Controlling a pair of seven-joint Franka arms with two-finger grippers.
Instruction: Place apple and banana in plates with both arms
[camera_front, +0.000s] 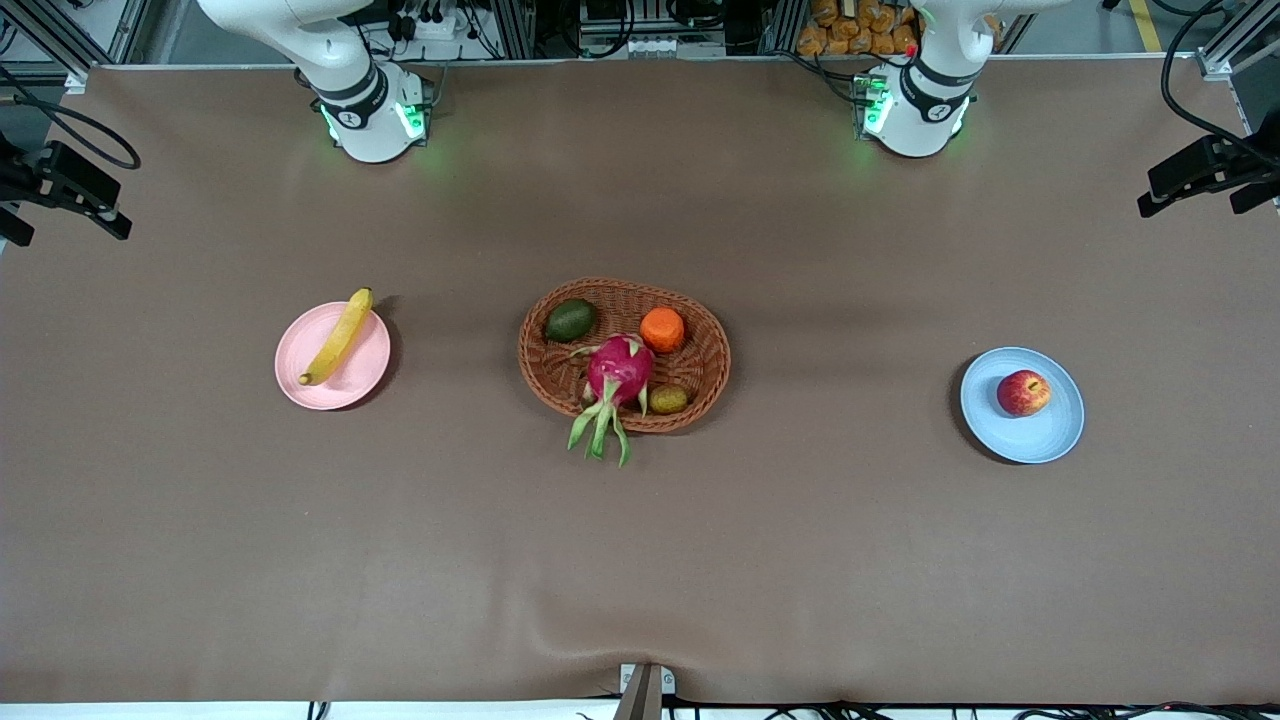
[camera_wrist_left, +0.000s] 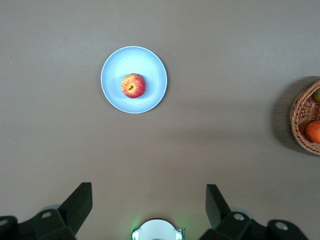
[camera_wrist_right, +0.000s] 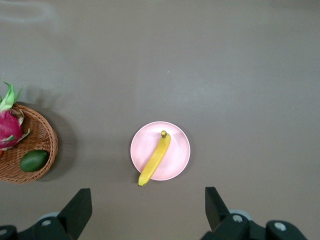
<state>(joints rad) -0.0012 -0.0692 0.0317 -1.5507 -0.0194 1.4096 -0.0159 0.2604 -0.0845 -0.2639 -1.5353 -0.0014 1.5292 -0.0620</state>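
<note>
The red apple (camera_front: 1023, 393) (camera_wrist_left: 133, 85) lies in the pale blue plate (camera_front: 1045, 430) (camera_wrist_left: 150, 62) toward the left arm's end of the table. Across the pale pink plate (camera_front: 350, 385) (camera_wrist_right: 177, 150), toward the right arm's end, lies the yellow banana (camera_front: 338, 338) (camera_wrist_right: 155, 158), one tip over the rim. My left gripper (camera_wrist_left: 148, 202) hangs high over bare table between its base and the blue plate, open and holding nothing. High over the table by the pink plate, my right gripper (camera_wrist_right: 148, 205) is likewise open and holds nothing. Both grippers show in the front view.
An oval wicker basket (camera_front: 700, 370) stands mid-table with a dragon fruit (camera_front: 618, 372), an orange (camera_front: 662, 329), an avocado (camera_front: 571, 320) and a small brown-green fruit (camera_front: 668, 399). The arms' bases (camera_front: 370, 110) (camera_front: 915, 110) stand at the table's edge farthest from the front camera.
</note>
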